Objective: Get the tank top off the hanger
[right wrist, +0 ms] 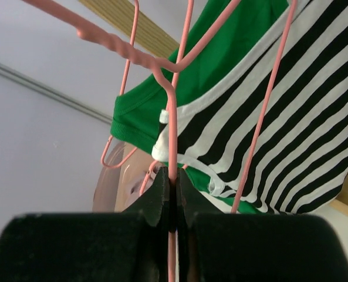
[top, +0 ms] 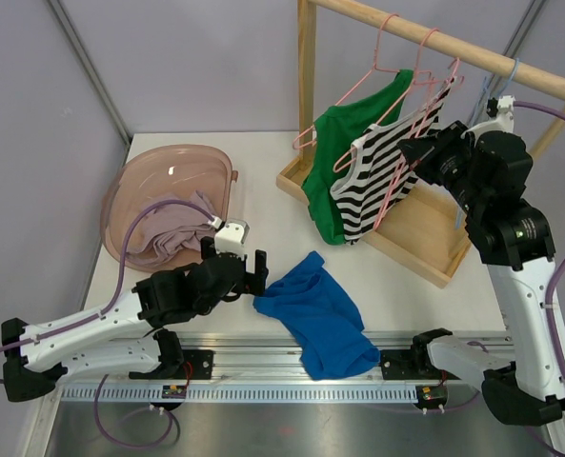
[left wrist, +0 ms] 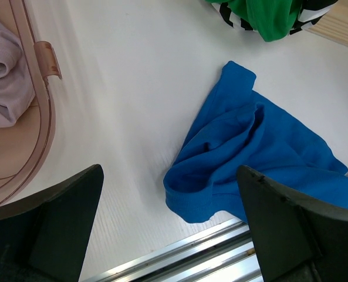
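Observation:
A blue tank top (top: 320, 314) lies crumpled on the table near the front edge, off any hanger; it also shows in the left wrist view (left wrist: 250, 153). My left gripper (top: 247, 276) is open and empty, just left of its edge (left wrist: 169, 170). A green tank top (top: 344, 143) and a black-and-white striped one (top: 373, 186) hang on pink hangers from the wooden rail (top: 454, 46). My right gripper (top: 417, 152) is shut on a pink hanger wire (right wrist: 172, 147) in front of the striped top (right wrist: 291, 129).
The wooden rack base (top: 425, 243) sits at the back right. A pink basin (top: 168, 171) holding a mauve cloth (top: 172, 238) stands at the left. A pale blue hanger (top: 506, 81) hangs further right. A metal rail (top: 292, 367) runs along the near edge.

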You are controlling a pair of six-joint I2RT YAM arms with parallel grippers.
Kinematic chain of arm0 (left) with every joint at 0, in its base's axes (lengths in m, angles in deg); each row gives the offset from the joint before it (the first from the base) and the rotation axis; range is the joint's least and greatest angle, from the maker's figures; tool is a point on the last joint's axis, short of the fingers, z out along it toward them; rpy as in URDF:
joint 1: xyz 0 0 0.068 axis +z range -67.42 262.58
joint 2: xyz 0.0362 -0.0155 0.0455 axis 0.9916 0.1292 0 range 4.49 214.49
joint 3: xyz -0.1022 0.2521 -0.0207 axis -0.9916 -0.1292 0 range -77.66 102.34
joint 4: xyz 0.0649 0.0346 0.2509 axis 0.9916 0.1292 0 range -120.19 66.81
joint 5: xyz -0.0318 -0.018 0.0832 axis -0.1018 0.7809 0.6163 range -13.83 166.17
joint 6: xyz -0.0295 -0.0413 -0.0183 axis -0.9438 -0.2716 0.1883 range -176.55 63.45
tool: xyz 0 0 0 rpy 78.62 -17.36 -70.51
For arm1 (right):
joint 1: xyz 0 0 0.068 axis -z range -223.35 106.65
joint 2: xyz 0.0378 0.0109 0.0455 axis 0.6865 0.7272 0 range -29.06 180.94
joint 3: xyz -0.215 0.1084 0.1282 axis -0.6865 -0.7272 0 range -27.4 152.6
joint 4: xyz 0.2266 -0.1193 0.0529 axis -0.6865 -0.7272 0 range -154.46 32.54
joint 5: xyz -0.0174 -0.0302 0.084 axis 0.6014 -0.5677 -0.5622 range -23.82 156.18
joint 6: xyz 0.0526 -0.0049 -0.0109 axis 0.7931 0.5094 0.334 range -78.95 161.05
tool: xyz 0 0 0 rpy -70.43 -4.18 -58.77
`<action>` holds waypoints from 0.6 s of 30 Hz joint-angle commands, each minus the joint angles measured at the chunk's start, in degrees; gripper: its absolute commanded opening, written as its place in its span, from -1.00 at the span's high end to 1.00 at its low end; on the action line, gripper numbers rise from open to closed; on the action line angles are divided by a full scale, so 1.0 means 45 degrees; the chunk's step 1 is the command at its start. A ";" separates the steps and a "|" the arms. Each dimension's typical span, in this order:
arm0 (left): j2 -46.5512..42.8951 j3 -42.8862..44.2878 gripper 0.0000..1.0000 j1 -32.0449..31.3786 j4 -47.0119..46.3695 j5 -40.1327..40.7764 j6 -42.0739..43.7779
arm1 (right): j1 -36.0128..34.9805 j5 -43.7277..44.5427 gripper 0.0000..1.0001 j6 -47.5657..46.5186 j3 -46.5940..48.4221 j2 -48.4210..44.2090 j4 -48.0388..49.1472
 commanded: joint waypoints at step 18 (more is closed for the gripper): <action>-0.0745 -0.0269 -0.98 0.0013 -0.0443 -0.0446 0.0392 | 0.1507 -0.0143 1.00 -0.0293 0.2335 0.1141 -0.0126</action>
